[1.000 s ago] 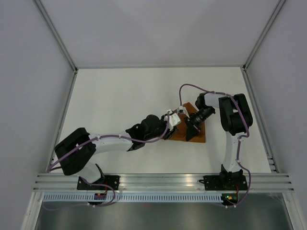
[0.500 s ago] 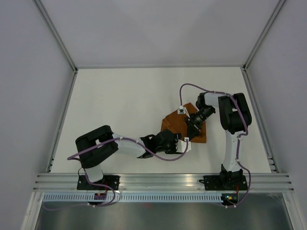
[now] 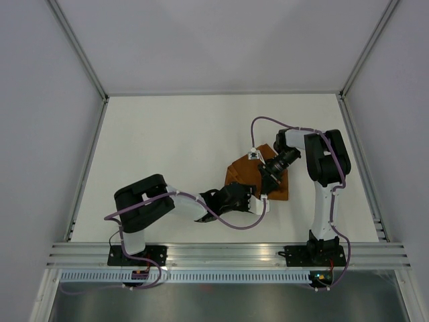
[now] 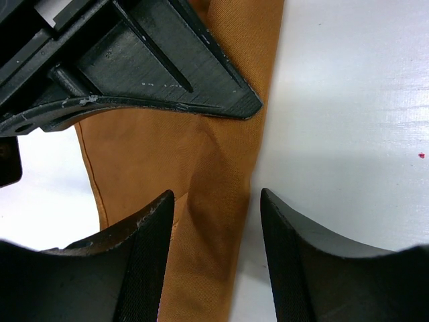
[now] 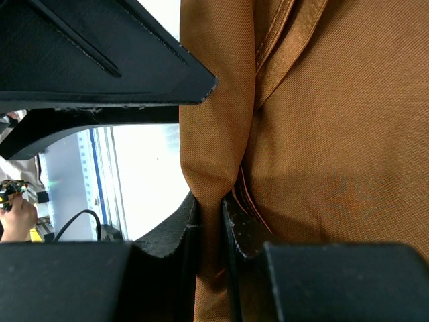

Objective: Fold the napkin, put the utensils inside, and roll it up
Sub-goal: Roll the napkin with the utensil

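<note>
The rust-orange napkin (image 3: 238, 176) lies folded on the white table at centre right. My right gripper (image 3: 267, 181) is shut on a raised fold of the napkin (image 5: 322, 121), pinched between its fingertips (image 5: 209, 213). My left gripper (image 3: 255, 198) is at the napkin's near edge, open, its two fingers either side of a narrow folded strip of the cloth (image 4: 208, 201) without closing on it (image 4: 216, 225). The right gripper's black fingers (image 4: 167, 60) show just beyond it.
White table (image 3: 167, 134) enclosed by grey walls with metal posts. An aluminium rail (image 3: 228, 255) runs along the near edge by both arm bases. Bare table (image 4: 348, 134) lies right of the cloth strip in the left wrist view.
My left arm has lowered to the napkin's near edge. My right gripper has stayed on the napkin.
</note>
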Tool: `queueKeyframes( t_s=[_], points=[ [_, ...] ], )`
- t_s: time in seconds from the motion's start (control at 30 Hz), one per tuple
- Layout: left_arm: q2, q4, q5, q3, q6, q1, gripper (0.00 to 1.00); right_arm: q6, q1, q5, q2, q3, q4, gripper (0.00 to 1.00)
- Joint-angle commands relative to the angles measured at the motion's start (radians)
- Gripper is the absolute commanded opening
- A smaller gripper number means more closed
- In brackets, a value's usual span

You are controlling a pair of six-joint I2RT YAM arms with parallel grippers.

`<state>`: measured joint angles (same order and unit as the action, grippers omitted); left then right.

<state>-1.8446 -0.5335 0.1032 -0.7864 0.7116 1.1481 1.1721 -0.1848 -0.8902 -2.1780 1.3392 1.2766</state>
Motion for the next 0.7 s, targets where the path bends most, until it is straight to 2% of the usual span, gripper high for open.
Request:
queueKeyframes(
  t_s=[0.0, 0.13, 0.37, 0.47, 0.57, 0.6, 0.67],
  points=[
    [-0.036, 0.049, -0.034, -0.017, 0.063, 0.007, 0.6, 0.061, 0.008, 0.056, -0.039, 0.018, -0.071, 0.18],
    [-0.056, 0.142, -0.083, -0.06, 0.048, 0.007, 0.57, 0.061, 0.01, 0.056, -0.04, 0.023, -0.071, 0.18],
    [-0.091, 0.271, -0.099, -0.132, 0.043, 0.007, 0.45, 0.061, 0.011, 0.053, -0.04, 0.025, -0.066, 0.18],
    [-0.108, 0.331, -0.137, -0.165, 0.034, 0.007, 0.37, 0.063, 0.013, 0.054, -0.04, 0.025, -0.065, 0.18],
    [-0.119, 0.385, -0.151, -0.197, 0.017, 0.007, 0.24, 0.063, 0.013, 0.051, -0.037, 0.025, -0.069, 0.18],
    [-0.119, 0.412, -0.155, -0.212, 0.006, 0.007, 0.16, 0.058, 0.015, 0.053, -0.032, 0.023, -0.074, 0.18],
    [-0.122, 0.434, -0.171, -0.227, -0.003, 0.006, 0.11, 0.035, 0.015, 0.056, -0.017, 0.014, -0.103, 0.22]
  ],
)
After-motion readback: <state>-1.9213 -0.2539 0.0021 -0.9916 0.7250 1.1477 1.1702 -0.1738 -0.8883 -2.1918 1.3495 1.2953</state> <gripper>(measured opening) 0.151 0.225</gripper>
